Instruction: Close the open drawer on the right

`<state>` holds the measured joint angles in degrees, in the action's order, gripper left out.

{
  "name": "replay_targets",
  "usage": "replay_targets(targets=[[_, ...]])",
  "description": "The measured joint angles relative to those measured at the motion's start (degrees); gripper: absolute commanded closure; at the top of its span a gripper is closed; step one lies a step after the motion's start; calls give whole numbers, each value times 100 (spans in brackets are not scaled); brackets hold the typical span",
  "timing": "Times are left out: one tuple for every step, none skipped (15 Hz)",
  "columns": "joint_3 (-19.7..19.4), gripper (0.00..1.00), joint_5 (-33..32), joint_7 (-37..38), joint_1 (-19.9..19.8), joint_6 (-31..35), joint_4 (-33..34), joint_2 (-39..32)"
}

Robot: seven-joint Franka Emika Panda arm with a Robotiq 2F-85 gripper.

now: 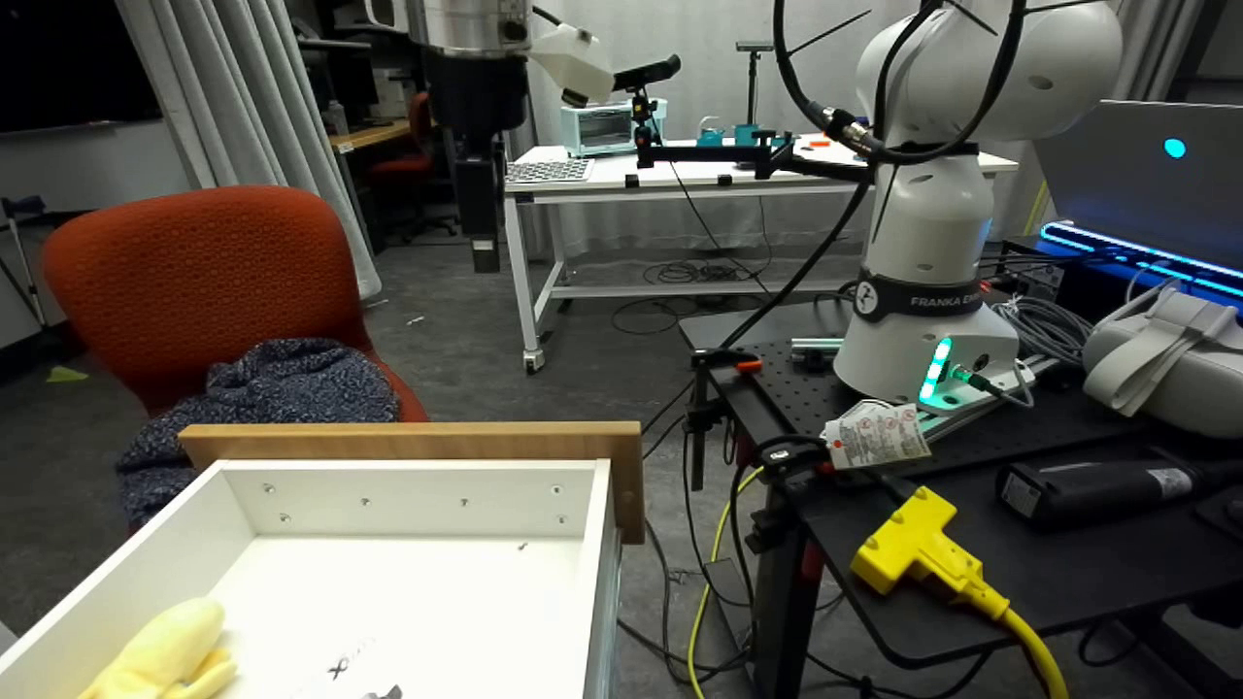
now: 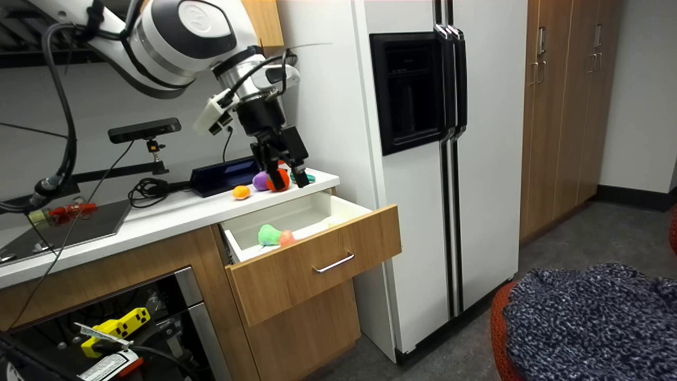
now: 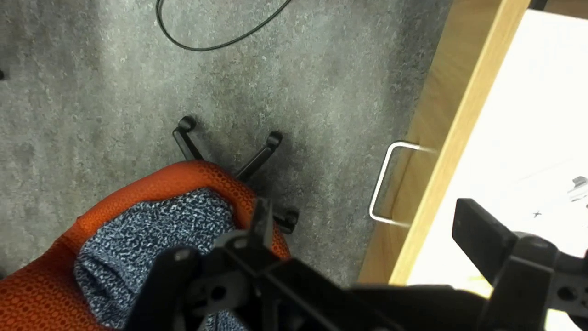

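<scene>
The drawer stands pulled out, with its wooden front (image 2: 317,272) and silver bar handle (image 2: 334,263) in an exterior view. Its wooden rim (image 1: 418,443) and white holed inner walls show in an exterior view. A yellow soft toy (image 1: 170,646) and a green toy (image 2: 268,235) lie inside. My gripper (image 2: 290,183) is open and empty, held in the air above the drawer, touching nothing. In the wrist view my gripper (image 3: 365,220) has its fingers wide apart, with the drawer's front rim (image 3: 452,138) and handle (image 3: 382,180) showing below between them.
An orange chair (image 1: 199,262) with a dark speckled cloth (image 1: 291,383) stands before the drawer front. A white counter (image 2: 185,225) with toy fruit is above the drawer. A white fridge (image 2: 492,159) stands beside it. A yellow power strip (image 1: 908,544) lies on the black table.
</scene>
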<state>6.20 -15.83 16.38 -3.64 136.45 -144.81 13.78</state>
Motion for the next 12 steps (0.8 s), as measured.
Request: replay_targets(targets=[[-3,0,-186,178,-74,204,58,-195],[-10,0,-365,349,-138,385,129,-396],[-26,0,-543,517,-186,540,219,-603],[-62,0,-679,660,-201,660,321,-811],[-101,0,-780,773,-201,734,434,-1006],[-138,0,-855,862,-198,793,553,-1196],[-176,0,-893,915,-187,836,680,-1386],[-219,0,-913,944,-165,864,801,-1553],[-270,0,-923,956,-132,882,927,-1722],[-321,0,-924,956,-96,897,1043,-1874],[-376,0,-924,956,-54,916,1155,-2021],[-438,0,-924,956,-7,945,1261,-2162]])
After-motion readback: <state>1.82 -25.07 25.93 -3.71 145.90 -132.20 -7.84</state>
